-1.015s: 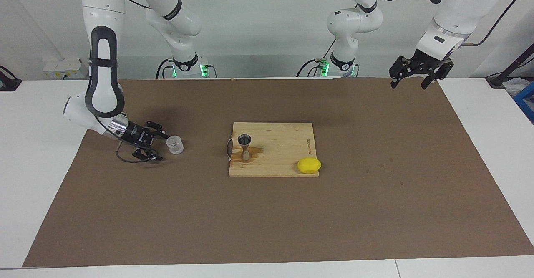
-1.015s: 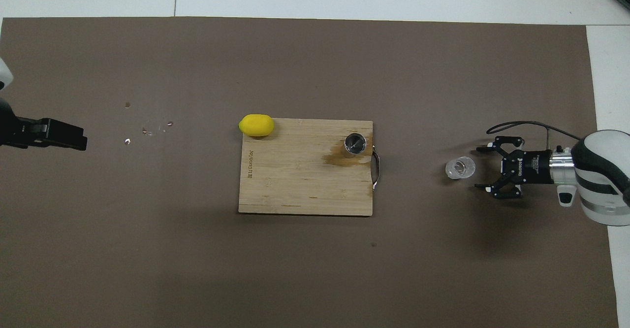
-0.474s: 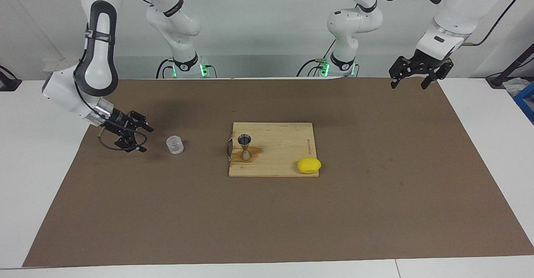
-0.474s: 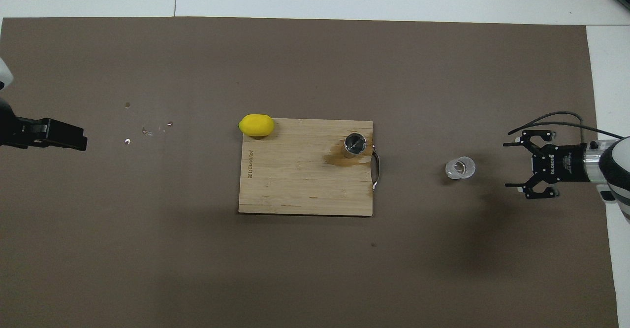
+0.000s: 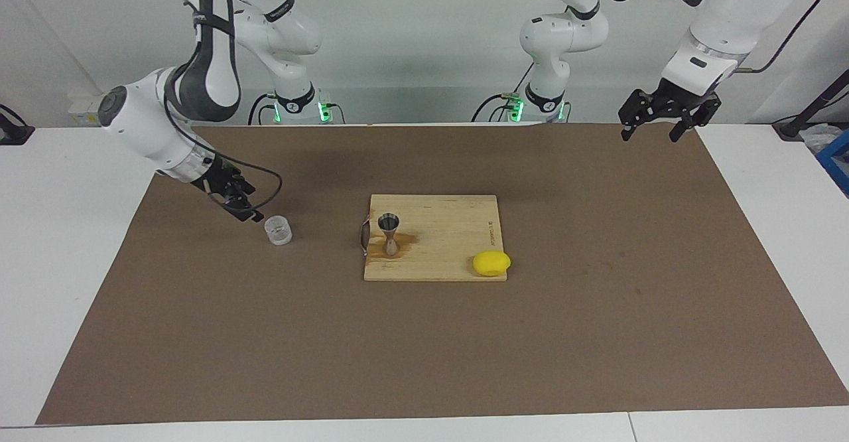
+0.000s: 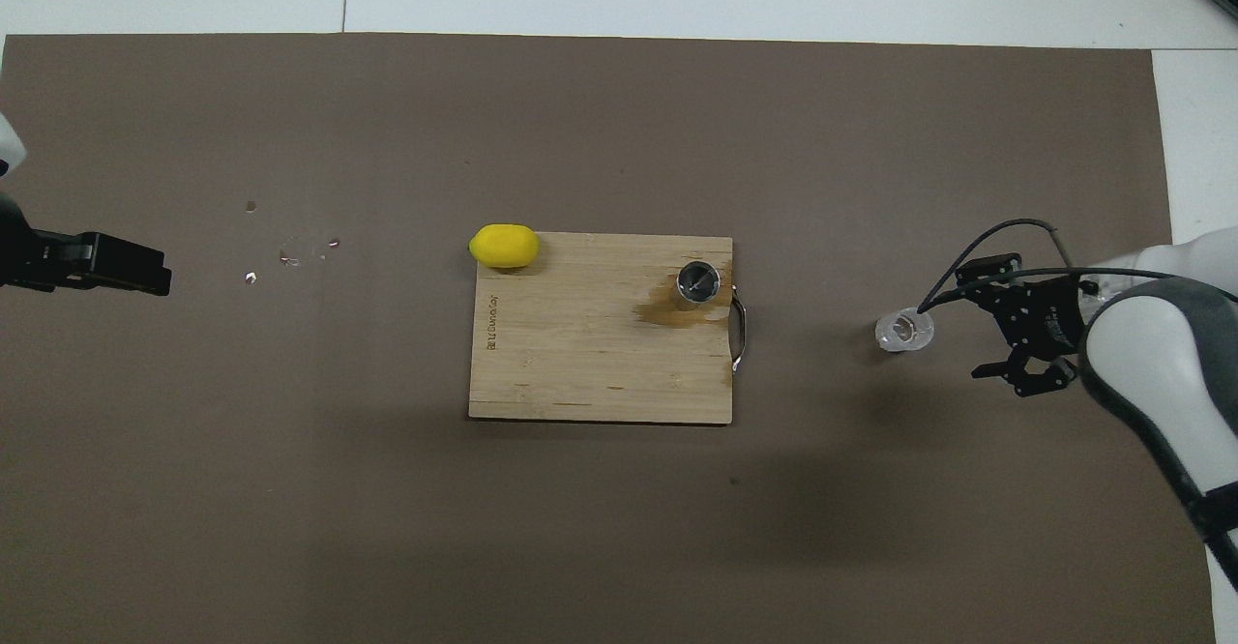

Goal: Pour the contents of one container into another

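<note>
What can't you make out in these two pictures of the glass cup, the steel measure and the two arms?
- Glass cup: too small and clear in both views to tell whether liquid is left in it.
- Steel measure on the cutting board: its fill level is unreadable; the overhead view shows only a dark mouth.
- Left tool: cut off by the overhead view's edge.
- Right tool: the facing view shows it edge-on, so touch with the cup is unclear.

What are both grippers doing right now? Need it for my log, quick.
Right gripper: open, empty, beside the glass cup, not touching it.
Left gripper: open, empty, waiting over the mat's edge.
</note>
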`<state>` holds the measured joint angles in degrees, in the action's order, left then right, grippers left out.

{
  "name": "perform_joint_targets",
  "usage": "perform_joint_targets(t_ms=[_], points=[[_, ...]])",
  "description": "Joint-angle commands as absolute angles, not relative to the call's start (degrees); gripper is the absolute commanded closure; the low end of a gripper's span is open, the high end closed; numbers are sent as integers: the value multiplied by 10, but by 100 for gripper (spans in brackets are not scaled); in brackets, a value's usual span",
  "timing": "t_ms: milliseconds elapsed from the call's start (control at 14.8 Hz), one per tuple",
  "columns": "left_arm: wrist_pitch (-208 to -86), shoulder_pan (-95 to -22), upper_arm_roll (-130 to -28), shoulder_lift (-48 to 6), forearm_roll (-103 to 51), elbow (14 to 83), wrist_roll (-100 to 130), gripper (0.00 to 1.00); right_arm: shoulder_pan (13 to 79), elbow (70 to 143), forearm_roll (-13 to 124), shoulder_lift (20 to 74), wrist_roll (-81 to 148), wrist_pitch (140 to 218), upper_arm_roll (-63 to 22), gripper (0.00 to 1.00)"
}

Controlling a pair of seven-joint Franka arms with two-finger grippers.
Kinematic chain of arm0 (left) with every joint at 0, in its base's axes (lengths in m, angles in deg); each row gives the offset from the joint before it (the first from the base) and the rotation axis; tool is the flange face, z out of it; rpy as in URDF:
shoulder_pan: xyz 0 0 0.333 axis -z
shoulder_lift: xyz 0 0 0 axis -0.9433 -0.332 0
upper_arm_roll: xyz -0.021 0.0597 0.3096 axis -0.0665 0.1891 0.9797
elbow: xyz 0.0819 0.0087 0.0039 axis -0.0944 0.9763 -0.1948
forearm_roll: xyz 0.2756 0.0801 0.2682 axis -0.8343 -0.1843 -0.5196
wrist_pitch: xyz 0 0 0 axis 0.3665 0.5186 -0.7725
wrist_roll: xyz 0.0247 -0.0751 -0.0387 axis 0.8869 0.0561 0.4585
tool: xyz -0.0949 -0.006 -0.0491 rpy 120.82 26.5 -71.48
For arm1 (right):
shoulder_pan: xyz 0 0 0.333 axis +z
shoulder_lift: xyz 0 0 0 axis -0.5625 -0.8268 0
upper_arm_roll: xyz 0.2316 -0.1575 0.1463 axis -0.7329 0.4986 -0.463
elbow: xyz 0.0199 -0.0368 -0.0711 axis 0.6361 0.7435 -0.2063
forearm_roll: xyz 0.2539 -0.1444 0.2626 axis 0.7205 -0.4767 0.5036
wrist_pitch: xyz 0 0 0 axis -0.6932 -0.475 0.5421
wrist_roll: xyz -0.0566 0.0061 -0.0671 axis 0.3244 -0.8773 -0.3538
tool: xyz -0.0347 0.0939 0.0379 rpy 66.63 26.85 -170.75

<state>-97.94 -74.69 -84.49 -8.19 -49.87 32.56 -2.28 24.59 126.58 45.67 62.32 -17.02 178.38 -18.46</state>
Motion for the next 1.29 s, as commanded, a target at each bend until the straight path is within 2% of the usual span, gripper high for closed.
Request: perform_joint_targets(t_ms=[0, 338, 812, 947, 1082, 1218], points=[[-987, -754, -849, -70, -505, 339, -24, 0, 300, 1266, 393, 640, -121, 1781, -185, 0], [-987, -754, -849, -70, -505, 339, -24, 0, 360, 1220, 303, 644, -21, 1740, -186, 0], [-987, -754, -849, -70, -505, 340, -24, 0, 355, 1077, 241, 639, 94, 1647, -186, 0], [-987, -754, -849, -70, -505, 339, -24, 0, 355, 1021, 232, 634, 100, 1593, -186, 0], [-987, -754, -849, -70, -505, 339, -24, 0, 358, 992, 221, 636, 101, 1564, -186, 0], [-987, -754, -849, -70, -505, 339, -24, 0, 359, 992, 223, 647, 123, 1544, -187, 0]])
